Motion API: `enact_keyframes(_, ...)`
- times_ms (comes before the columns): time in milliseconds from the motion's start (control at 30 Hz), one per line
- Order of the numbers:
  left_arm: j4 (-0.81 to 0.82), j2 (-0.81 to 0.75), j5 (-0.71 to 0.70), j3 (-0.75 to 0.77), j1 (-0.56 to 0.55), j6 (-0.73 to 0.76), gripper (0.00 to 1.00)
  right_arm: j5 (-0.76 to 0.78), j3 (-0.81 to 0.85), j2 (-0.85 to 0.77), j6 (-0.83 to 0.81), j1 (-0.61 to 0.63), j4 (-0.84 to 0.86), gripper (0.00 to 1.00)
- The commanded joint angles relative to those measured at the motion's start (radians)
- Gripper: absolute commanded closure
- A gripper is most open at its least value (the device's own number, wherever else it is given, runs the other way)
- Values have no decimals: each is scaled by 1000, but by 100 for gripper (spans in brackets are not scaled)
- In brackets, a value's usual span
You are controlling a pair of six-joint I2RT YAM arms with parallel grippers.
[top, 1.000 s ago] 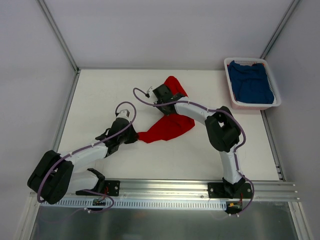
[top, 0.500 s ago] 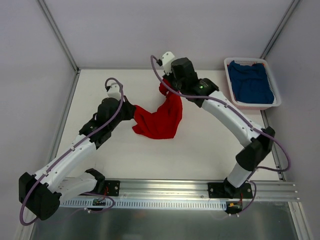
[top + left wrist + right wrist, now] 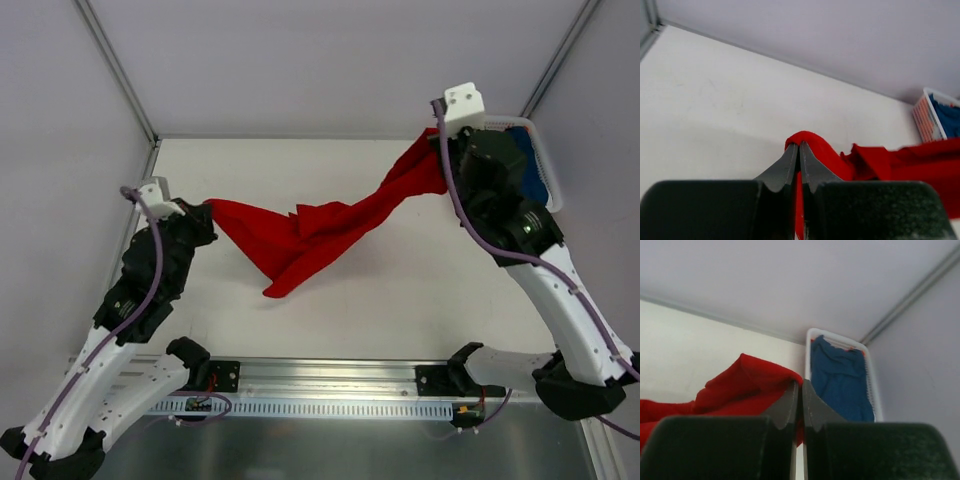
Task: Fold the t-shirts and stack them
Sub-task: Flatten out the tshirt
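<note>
The red t-shirt [image 3: 310, 232] hangs stretched above the table between both arms, sagging in the middle with a fold drooping toward the near side. My left gripper [image 3: 205, 210] is shut on its left end; in the left wrist view the red cloth [image 3: 815, 150] wraps over the closed tips of my left gripper [image 3: 799, 146]. My right gripper [image 3: 440, 165] is shut on the right end, raised near the basket; the red cloth [image 3: 745, 382] bunches at the closed tips of my right gripper [image 3: 800, 385]. The blue t-shirt [image 3: 840, 382] lies crumpled in the basket, mostly hidden by the right arm in the top view.
The white slatted basket [image 3: 535, 135] stands at the back right corner, also visible as the basket [image 3: 810, 337] in the right wrist view. Metal frame posts rise at both back corners. The white table [image 3: 380, 300] runs under the hanging shirt.
Both arms have pulled apart and lifted: the left gripper moved left, the right gripper moved right toward the basket, drawing the bunched red t-shirt out into a long stretched span.
</note>
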Motion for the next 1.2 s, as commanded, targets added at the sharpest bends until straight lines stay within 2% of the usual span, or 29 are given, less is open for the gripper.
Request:
enact_keyframes(0, -26, -100, -223, 60, -1, 44, 100, 127, -68, -114, -10, -34, 109, 100)
enact_keyframes(200, -33, -225, -438, 87, 0, 94, 100, 201, -179, -275, 2, -63, 167, 100)
enact_keyframes(333, -35, -260, -504, 86, -1, 128, 100, 222, -226, -333, 22, -65, 166, 100)
enact_keyframes(567, -38, -268, -506, 83, -3, 136, 100, 233, -300, -413, 71, -66, 141, 100)
enact_keyframes(800, -38, -205, -489, 103, -2, 134, 100, 259, -297, -376, 46, -73, 147, 100)
enact_keyframes(1167, -35, -254, -470, 173, -3, 168, 100, 195, -401, -433, -19, -76, 380, 100)
